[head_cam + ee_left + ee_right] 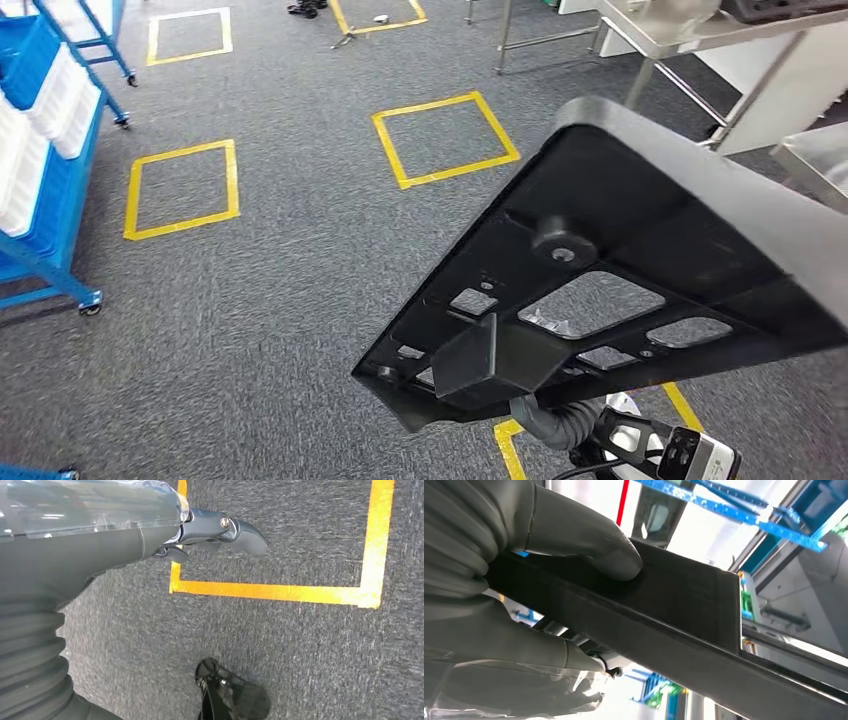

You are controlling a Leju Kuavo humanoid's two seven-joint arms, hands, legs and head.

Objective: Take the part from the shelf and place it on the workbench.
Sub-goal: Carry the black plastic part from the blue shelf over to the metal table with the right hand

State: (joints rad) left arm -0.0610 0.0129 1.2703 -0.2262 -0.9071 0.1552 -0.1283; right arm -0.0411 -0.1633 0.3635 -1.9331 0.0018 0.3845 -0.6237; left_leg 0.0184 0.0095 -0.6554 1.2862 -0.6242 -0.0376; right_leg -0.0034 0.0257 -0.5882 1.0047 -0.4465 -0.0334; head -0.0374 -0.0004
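Part: a large flat black plastic part point(640, 250), roughly triangular, with several cut-out windows, a round boss and a boxy block on the face turned toward me. It is up in the air in front of me on my right side, tilted, well above the floor.

My right hand: in the right wrist view my right hand point(524, 580) is clamped on the part's point(684, 625) edge, the thick grey thumb point(589, 545) pressed on one face and the fingers curled against the other. In the head view the part hides the hand itself.

My left hand: in the left wrist view my left hand point(200, 532) hangs over the floor and holds nothing. Its dark fingers point(245, 532) reach out past the grey cover, but I cannot tell how far apart they are.

Floor: grey carpet point(280, 300) marked with yellow tape squares point(183, 188), one to my left, another point(446, 138) further ahead.

Shelf: a blue wheeled rack point(45, 160) with white and blue bins stands at my far left, well apart from the part.

Workbench: metal tables with silver legs point(700, 70) stand at my upper right, beyond the part's far tip.

Below my left hand: a dark glossy piece of my own body.
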